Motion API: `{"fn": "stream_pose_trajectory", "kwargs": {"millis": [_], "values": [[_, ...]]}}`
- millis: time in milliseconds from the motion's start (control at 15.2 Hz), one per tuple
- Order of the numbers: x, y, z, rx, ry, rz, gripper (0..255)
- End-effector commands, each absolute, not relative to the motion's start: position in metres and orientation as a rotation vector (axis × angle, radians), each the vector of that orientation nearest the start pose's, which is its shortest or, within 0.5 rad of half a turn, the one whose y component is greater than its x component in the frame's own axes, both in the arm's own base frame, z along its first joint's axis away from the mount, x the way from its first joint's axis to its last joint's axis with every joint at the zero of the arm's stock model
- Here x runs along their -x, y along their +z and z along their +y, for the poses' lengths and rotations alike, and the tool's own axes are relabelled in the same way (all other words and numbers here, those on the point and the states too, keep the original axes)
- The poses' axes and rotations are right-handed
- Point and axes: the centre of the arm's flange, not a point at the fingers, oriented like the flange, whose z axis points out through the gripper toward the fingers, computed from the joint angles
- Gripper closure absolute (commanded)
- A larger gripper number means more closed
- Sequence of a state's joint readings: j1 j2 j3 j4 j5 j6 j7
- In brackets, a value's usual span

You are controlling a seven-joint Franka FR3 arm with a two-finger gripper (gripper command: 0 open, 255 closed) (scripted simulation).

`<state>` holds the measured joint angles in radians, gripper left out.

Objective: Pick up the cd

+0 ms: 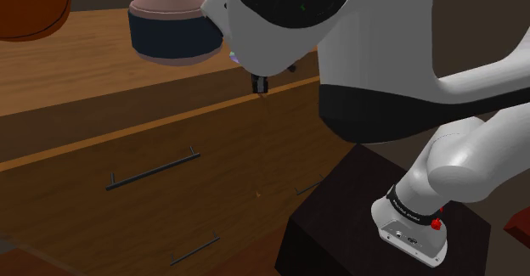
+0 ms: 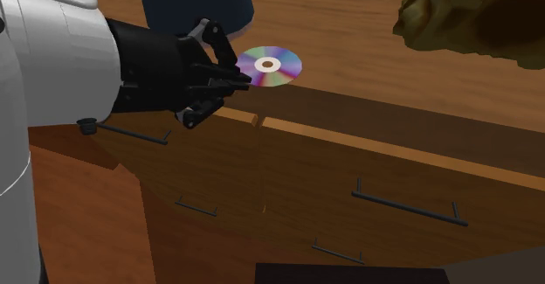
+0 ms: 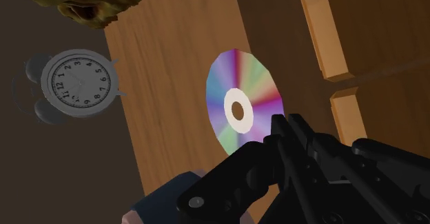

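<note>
Overall level: dim and warm-toned in all three views.
Brightest surface: the arm's white shell [image 1: 382, 45], shaded softly towards its underside.
Shadows: a darker band [image 2: 419, 125] is laid along the front of the wooden top [image 1: 85, 58], just behind its lighter lip.
Darkest areas: the stand [image 1: 340, 206] is rendered almost black.
Sheen: rainbow colours are spread across the cd [image 2: 271, 65].
</note>
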<state>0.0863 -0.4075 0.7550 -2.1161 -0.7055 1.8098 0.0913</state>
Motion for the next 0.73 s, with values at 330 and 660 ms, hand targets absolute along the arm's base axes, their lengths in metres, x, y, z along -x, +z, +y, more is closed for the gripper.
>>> {"fn": "stream_pose_trajectory", "kwargs": {"millis": [330, 660], "values": [[-0.32, 0.587, 0.343, -2.006, 0.469, 0.958, 255], [-0.32, 0.613, 0.343, -2.006, 0.469, 0.958, 255]]}}
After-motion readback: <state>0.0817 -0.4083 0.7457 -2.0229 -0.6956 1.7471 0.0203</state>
